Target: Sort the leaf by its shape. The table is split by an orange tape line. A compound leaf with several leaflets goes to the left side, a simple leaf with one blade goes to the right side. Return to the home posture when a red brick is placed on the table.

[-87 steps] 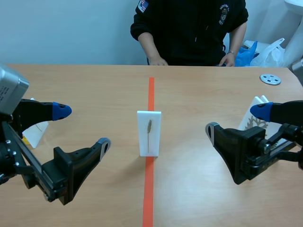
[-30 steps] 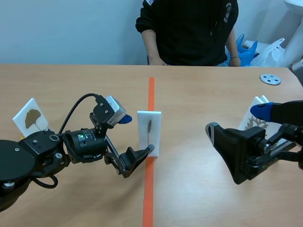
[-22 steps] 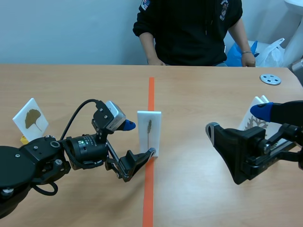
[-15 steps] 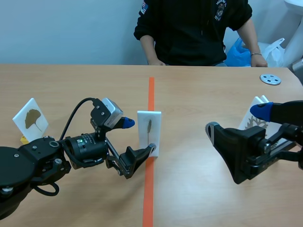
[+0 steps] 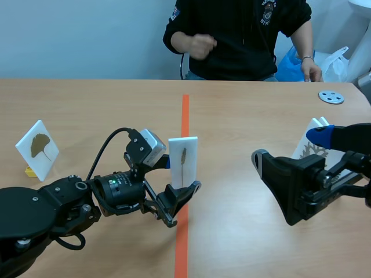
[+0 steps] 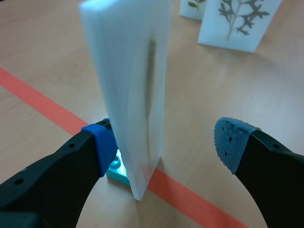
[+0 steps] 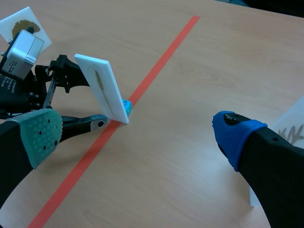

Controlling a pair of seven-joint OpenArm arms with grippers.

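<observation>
A white card [image 5: 182, 162] bearing one narrow, single-blade leaf stands upright on the orange tape line [image 5: 182, 243], held in a small blue base [image 6: 116, 168]. My left gripper [image 5: 181, 175] is open around the card [image 6: 130, 95]. One pad sits close against the card's face, and the other pad [image 6: 232, 142] stands well apart from it. In the right wrist view the card [image 7: 104, 88] is ahead of my right gripper [image 7: 137, 135]. My right gripper [image 5: 290, 146] is open over the right side of the table with nothing between its fingers.
A ginkgo-leaf card [image 5: 37, 149] stands at the far left. Branched-leaf cards [image 5: 313, 147] stand at the right, behind my right gripper. A grey disc [image 5: 331, 97] lies at the back right. A person [image 5: 237, 35] sits across the table with one hand raised.
My left arm has moved right and forward, so its open fingers now straddle the card. The person raised a hand. The right arm has not moved.
</observation>
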